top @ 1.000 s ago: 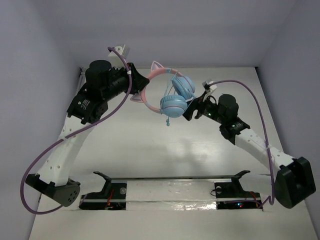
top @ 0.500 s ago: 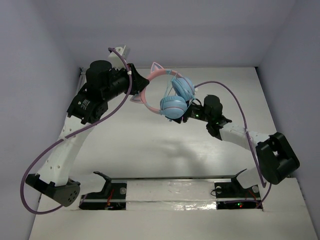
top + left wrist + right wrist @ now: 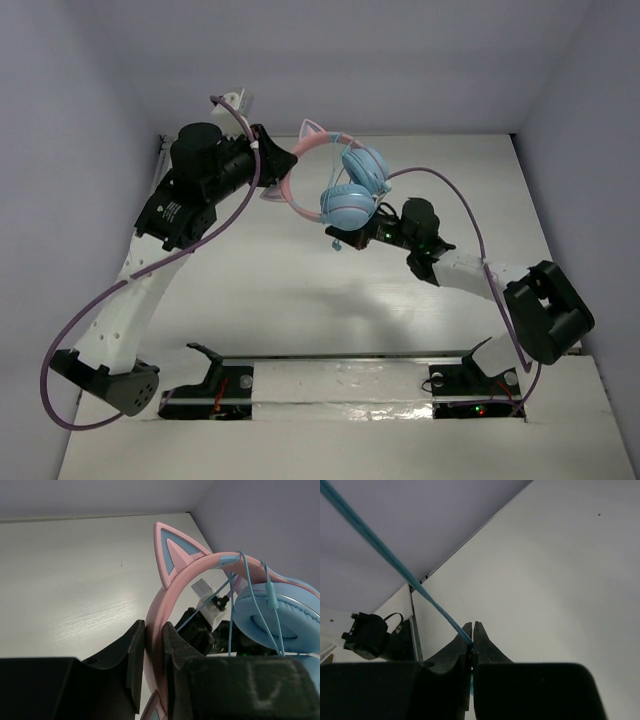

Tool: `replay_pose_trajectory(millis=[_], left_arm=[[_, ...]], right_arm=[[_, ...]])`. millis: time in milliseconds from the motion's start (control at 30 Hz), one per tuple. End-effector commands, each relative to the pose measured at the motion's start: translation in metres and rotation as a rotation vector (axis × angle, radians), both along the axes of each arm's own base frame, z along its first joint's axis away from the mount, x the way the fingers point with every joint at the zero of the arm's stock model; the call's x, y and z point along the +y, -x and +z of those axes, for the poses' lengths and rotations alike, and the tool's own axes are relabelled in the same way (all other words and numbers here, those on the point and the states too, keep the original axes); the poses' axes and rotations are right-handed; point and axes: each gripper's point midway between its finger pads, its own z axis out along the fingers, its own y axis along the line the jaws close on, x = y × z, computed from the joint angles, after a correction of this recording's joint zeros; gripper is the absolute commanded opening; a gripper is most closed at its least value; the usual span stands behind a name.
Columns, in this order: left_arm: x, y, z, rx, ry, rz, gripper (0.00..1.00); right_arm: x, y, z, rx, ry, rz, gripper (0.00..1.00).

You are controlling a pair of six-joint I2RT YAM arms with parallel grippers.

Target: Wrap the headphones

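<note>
Pink headband (image 3: 291, 196) with cat ears, two round light-blue ear cups (image 3: 347, 205) and a thin light-blue cable (image 3: 395, 562): the headphones (image 3: 335, 180) hang in the air over the far middle of the white table (image 3: 300, 300), held clear of its surface. In the top view the two ear cups sit close together, one behind the other, at the right end of the arched band. In the left wrist view strands of the cable run down across the face of the nearer cup.

The left fingers (image 3: 141, 645) are clamped on the headband, one on each side of the band, just below one cat ear. The right fingers (image 3: 476, 640) are pinched together on the cable. Its blue line runs straight from their tips up and to the left in the right wrist view. Seen from above, these fingers sit just beside and below the nearer ear cup — whether they touch the cup cannot be told.

A thick purple robot cable (image 3: 80, 310) loops along each arm. Plain lilac-grey walls (image 3: 420, 60) enclose the table on three sides.
</note>
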Motion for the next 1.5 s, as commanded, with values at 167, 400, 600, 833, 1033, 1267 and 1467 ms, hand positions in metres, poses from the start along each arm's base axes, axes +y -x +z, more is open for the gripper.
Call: replay_pose_trajectory(millis=[167, 400, 600, 833, 1033, 1267, 1467], left_arm=[[0.023, -0.03, 0.023, -0.124, 0.249, 0.239, 0.0], [0.049, -0.059, -0.032, -0.078, 0.378, 0.48, 0.0], [0.059, -0.079, -0.098, -0.003, 0.412, 0.614, 0.0], [0.056, -0.098, -0.155, 0.057, 0.326, 0.675, 0.0], [0.051, -0.098, -0.186, 0.088, 0.293, 0.671, 0.0], [0.038, -0.079, -0.237, 0.131, 0.214, 0.659, 0.0], [0.027, -0.064, -0.287, 0.183, 0.133, 0.645, 0.0]], right_arm=[[0.004, 0.014, -0.007, 0.244, -0.164, -0.097, 0.0], [0.002, 0.027, -0.017, 0.473, -0.263, -0.16, 0.0], [0.019, 0.034, -0.023, 0.484, -0.266, -0.188, 0.02], [0.05, 0.062, -0.015, 0.489, -0.255, -0.086, 0.03], [0.063, 0.066, -0.03, 0.519, -0.225, -0.081, 0.04], [0.064, 0.07, -0.029, 0.597, -0.319, -0.051, 0.17], [0.059, 0.073, -0.019, 0.654, -0.404, -0.038, 0.17]])
